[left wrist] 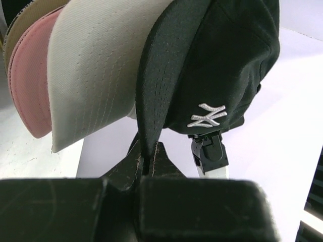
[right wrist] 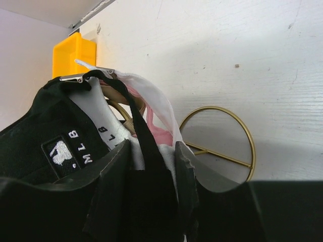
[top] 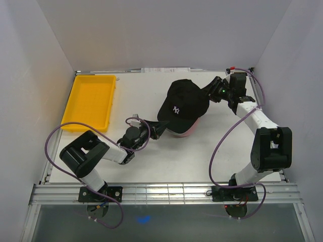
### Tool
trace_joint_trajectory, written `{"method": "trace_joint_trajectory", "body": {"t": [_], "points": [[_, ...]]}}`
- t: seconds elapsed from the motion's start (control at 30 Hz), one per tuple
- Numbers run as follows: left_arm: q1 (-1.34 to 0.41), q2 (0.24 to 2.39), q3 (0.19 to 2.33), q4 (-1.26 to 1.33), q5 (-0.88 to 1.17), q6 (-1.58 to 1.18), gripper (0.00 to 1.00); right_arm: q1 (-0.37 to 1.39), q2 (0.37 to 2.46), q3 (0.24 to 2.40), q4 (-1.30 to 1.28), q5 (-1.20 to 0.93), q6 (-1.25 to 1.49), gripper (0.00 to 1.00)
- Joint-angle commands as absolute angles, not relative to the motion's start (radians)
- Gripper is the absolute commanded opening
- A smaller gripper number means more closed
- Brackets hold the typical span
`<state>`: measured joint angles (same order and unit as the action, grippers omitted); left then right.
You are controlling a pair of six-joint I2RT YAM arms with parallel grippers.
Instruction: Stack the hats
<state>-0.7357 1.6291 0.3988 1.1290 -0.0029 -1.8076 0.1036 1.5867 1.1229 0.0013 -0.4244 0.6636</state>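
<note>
Four caps make one pile near the middle of the table (top: 151,161); only the top one and a sliver of pink beneath it show from above. At your far left the yellow tray (top: 91,101) sits apart, out of play.

Moving in, your left gripper (left wrist: 150,160) is pressed together on the front edge of the black cap (top: 182,101) brim. Its wrist view shows the brims fanned beside it: tan cap (left wrist: 30,15), pink cap (left wrist: 28,85), white cap (left wrist: 96,65), then the black one over them all.

On the right, your right gripper (right wrist: 151,154) has a finger on either side of the black cap's back strap, but you cannot tell whether they bite yet.

This looks like the last step: seating the black cap over the other three. Next you would likely pull the crown down evenly, line the brims up, then let go with both arms.

Under the pile you see only part of the ring of the gold stand (right wrist: 252,146). How the lower crowns nest is hidden, and the tan cap is cut off at the frame edge.
</note>
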Motion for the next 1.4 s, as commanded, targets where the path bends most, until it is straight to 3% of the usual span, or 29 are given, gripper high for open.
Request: {"method": "trace_joint_trajectory", "body": {"t": [0.0,0.73,0.9,1.03,1.37], "points": [[-0.735,1.687,0.380,0.795,0.017,-1.802,0.00,0.115,1.643,1.045,-0.233,-0.364,0.591,0.27],[-0.735,1.763,0.420,0.537,0.061,-1.784,0.00,0.120,1.649,1.026,-0.242,-0.348,0.580,0.24],[-0.733,1.767,0.419,0.514,0.068,-1.786,0.22,0.118,1.647,1.028,-0.242,-0.351,0.580,0.24],[-0.735,1.747,0.417,0.491,0.055,-1.778,0.33,0.120,1.647,1.032,-0.242,-0.354,0.578,0.24],[-0.735,1.735,0.437,0.480,0.058,-1.744,0.47,0.120,1.641,1.016,-0.238,-0.356,0.587,0.24]]}}
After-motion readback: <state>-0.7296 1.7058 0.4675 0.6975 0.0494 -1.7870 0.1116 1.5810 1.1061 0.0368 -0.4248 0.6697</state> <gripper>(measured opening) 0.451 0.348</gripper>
